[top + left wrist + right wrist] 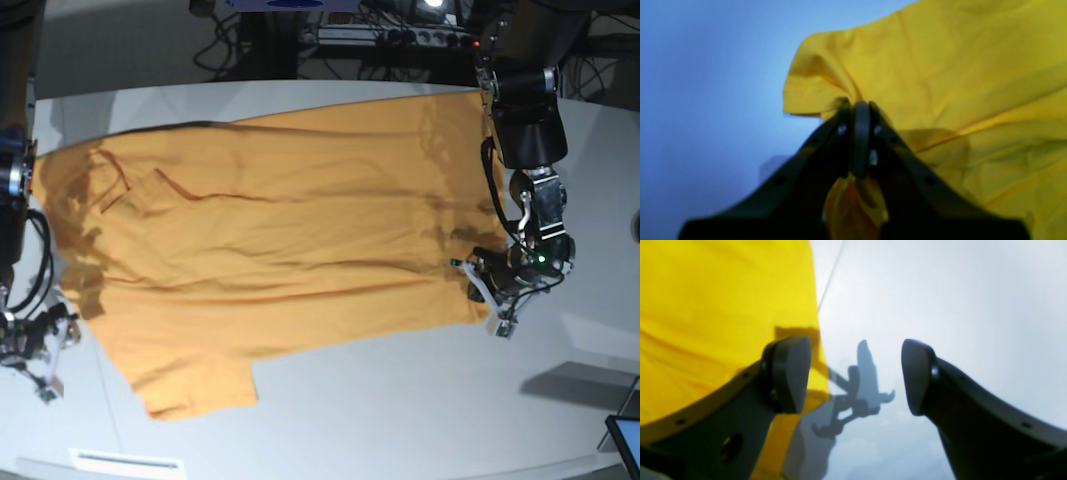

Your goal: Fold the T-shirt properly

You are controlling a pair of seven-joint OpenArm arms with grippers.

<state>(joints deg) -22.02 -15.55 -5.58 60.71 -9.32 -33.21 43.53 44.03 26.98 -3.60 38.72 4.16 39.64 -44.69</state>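
A large plain orange-yellow cloth T-shirt is seen, unpatterned, darker orange in its creases. It is laid on a smooth pale grey-white table. Both gripper assemblies are finished in matt black.

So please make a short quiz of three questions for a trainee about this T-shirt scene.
1. True or false: the left end effector is shut on the T-shirt.
2. The right end effector is: A) open, holding nothing B) shut on cloth C) out of view.
3. Fill in: the T-shirt lies spread on the ____.

Key: 1 true; 2 A; 3 table.
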